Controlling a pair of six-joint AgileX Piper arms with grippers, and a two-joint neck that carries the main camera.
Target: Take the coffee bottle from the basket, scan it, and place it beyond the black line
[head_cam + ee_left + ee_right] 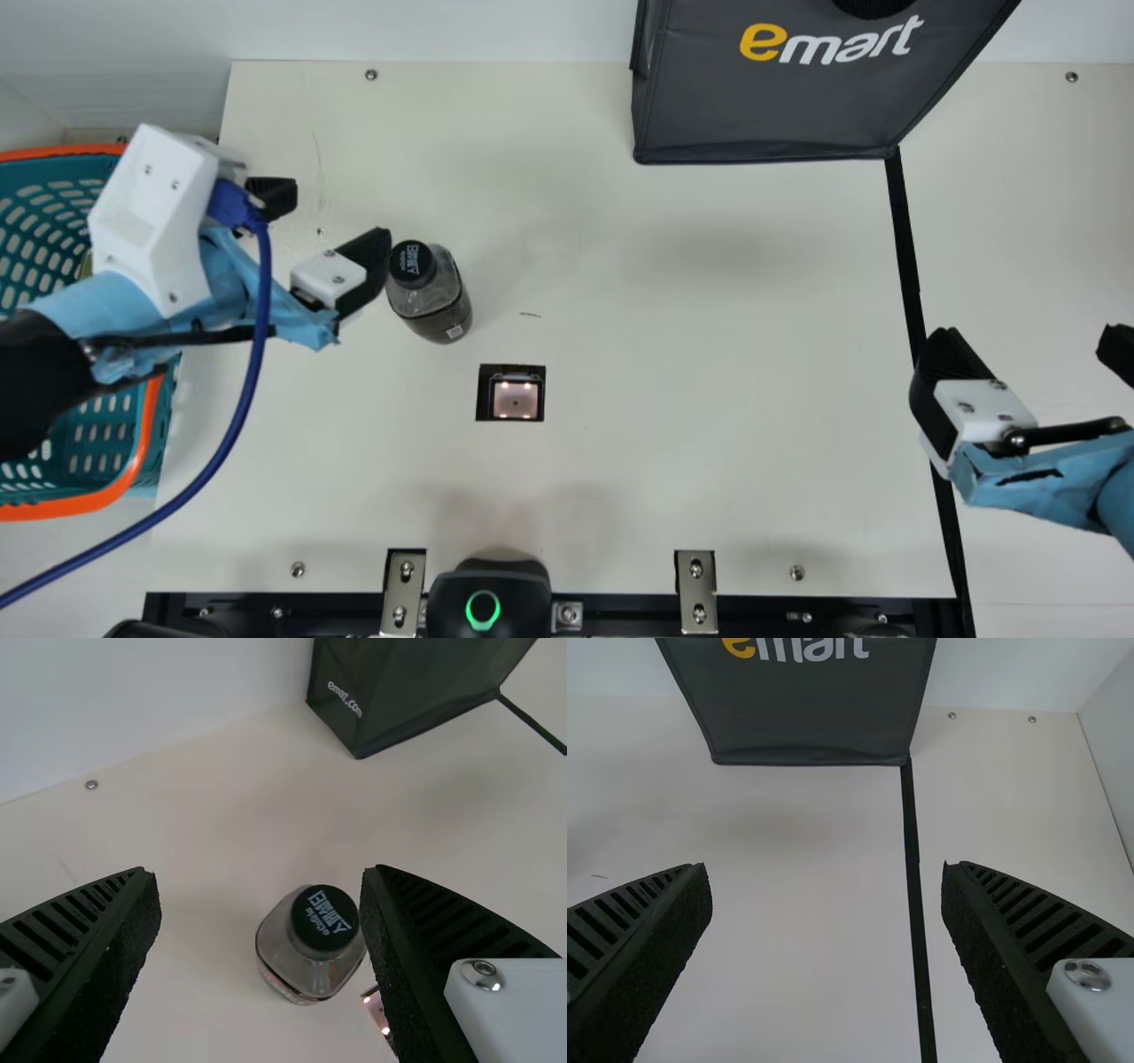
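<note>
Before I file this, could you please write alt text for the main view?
A dark-capped bottle stands on a cream table beside the open left end effector, near a scanner window. The open right end effector hovers over a black line; a basket sits at left, a bag at top.

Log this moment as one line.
coffee bottle standing on table, outside basket | left gripper open, beside bottle | right gripper open, empty | scanner lit | bottle short of black line

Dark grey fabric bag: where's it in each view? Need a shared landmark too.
Main view: bag at top edge, right of centre.
Left wrist view: bag at top edge, right of centre.
Right wrist view: bag at top edge, left of centre.
Shared landmark: straight black line starting at the bag's corner.
</note>
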